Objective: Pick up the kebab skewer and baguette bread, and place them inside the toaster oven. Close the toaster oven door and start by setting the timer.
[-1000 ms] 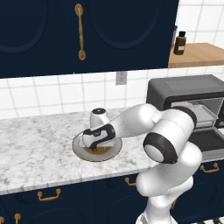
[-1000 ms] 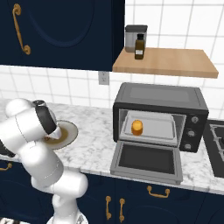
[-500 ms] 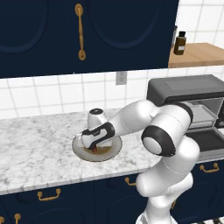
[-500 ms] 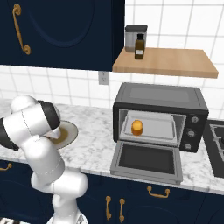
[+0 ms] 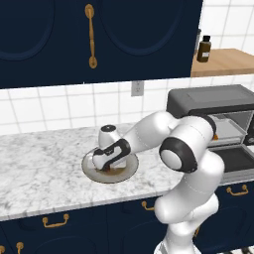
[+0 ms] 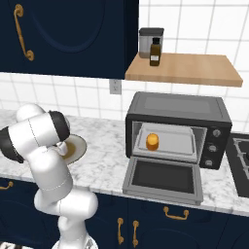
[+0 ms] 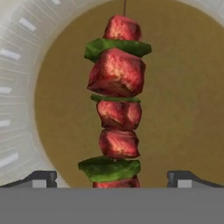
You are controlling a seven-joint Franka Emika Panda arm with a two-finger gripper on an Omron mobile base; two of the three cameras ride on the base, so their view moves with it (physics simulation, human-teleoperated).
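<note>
The gripper [image 7: 112, 179] is spread wide, one dark fingertip [image 7: 40, 178] on each side of the kebab skewer [image 7: 116, 105], and neither tip touches it in the hand view. The skewer lies flat on the brown centre of the plate [image 7: 17, 78], red meat chunks alternating with green pieces, running straight up the gap between the tips. From the left base view the hand [image 5: 111, 155] sits low over the plate [image 5: 94, 173] on the marble counter [image 5: 39, 158], nothing gripped yet. Against the earlier frames, the hand has dropped a touch closer to the plate and the elbow has swung forward and higher; the jaws are just as wide as before. Out to the right, the toaster oven [image 6: 177, 108] stands with its door [image 6: 164, 181] folded down flat, and the baguette bread [image 6: 152, 141] already sits on the rack inside. A dark bottle [image 6: 155, 52] stands on the wooden shelf [image 6: 194, 70] above.
</note>
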